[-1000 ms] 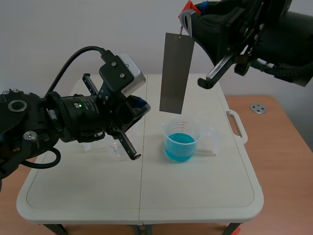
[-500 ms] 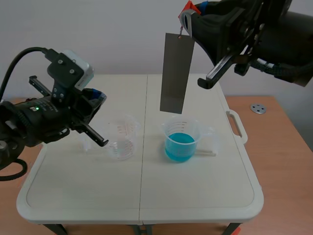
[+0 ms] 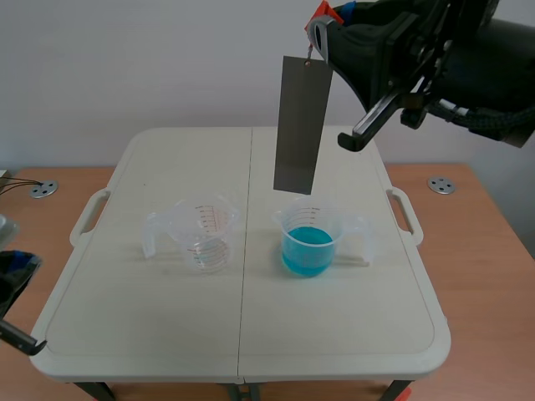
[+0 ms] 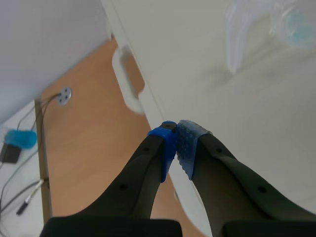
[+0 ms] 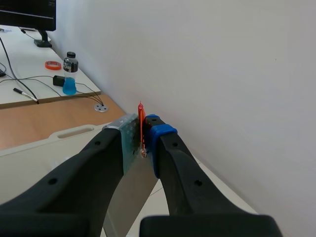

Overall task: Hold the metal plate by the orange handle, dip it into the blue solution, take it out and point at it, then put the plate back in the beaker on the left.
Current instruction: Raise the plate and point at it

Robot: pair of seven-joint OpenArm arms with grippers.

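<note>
Pale counter (image 3: 334, 334): right gripper (image 5: 142, 136) clamps orange handle (image 3: 322, 10), metal plate (image 3: 299, 125) hangs above blue solution (image 3: 308, 249); left gripper (image 4: 177, 129) pinched together, empty.

Plain white wall (image 3: 150, 67) behind; cream plastic table (image 3: 334, 334) w/ side handles; wood-tone surface (image 3: 493, 267) beneath; even light.

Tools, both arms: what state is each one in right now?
Left tool: closed, holding nothing.
Right tool: closed on the orange handle, with the metal plate hanging clear of the blue solution.
</note>
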